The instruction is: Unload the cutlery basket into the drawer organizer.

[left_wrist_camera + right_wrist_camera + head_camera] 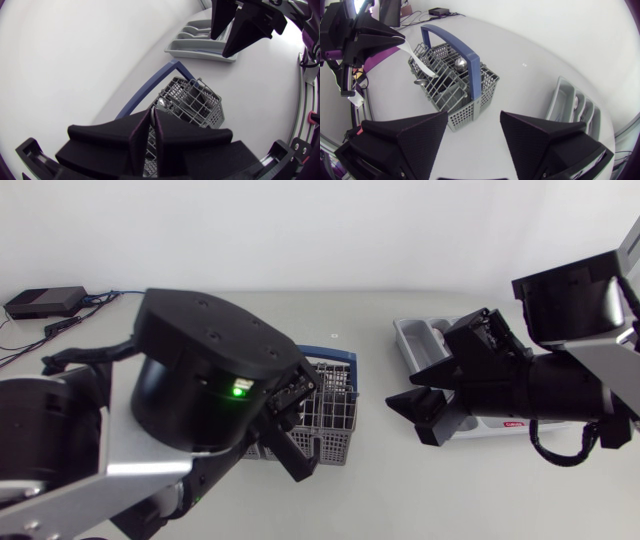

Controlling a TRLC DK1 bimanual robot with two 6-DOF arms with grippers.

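The left gripper [153, 116] fingers are clamping a pale utensil [417, 57], possibly a knife, its tip risking a snag in the cutlery basket [465, 107] grid; the right gripper [474, 119] fingers are hanging apart near the drawer organizer [565, 100].

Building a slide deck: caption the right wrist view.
Open right gripper faces the cutlery basket; left gripper holds a pale utensil at its rim.
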